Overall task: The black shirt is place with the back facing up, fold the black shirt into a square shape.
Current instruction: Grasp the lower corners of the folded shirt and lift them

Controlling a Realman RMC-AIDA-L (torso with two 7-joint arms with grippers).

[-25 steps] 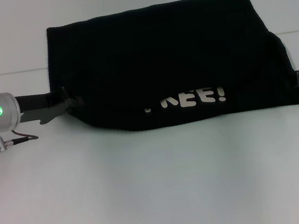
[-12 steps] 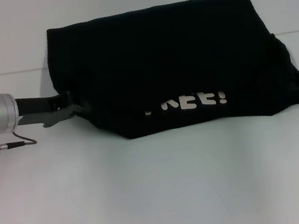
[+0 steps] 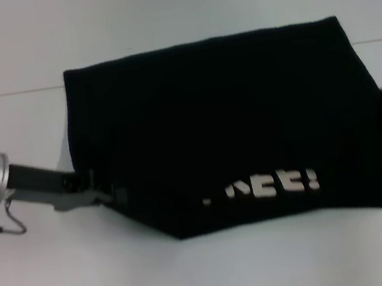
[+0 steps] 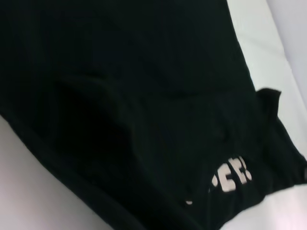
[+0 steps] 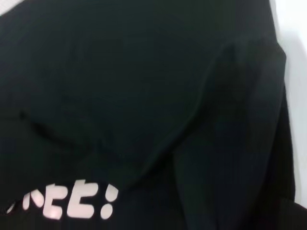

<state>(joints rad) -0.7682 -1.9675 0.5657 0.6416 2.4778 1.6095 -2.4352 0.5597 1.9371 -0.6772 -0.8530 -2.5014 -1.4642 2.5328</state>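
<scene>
On the white desk (image 3: 210, 275) the shirt (image 3: 231, 123) looks partly folded, not yet square; my left gripper (image 3: 102, 196) pinches its left edge, right gripper unseen.

You are seeing only last white block letters (image 3: 272, 186) on large plain black cloth T-shirt (image 3: 224, 124); fold is swallowing rest of word. Shirt's right side is running off head view's edge. Left gripper (image 3: 102, 195) is burying its fingertips in dark cloth at shirt's left edge, so you cannot tell how fingers are standing. Right gripper is showing in no view. Both wrist views are filling with black cloth, cropped on every side; lettering there is blurring.
</scene>
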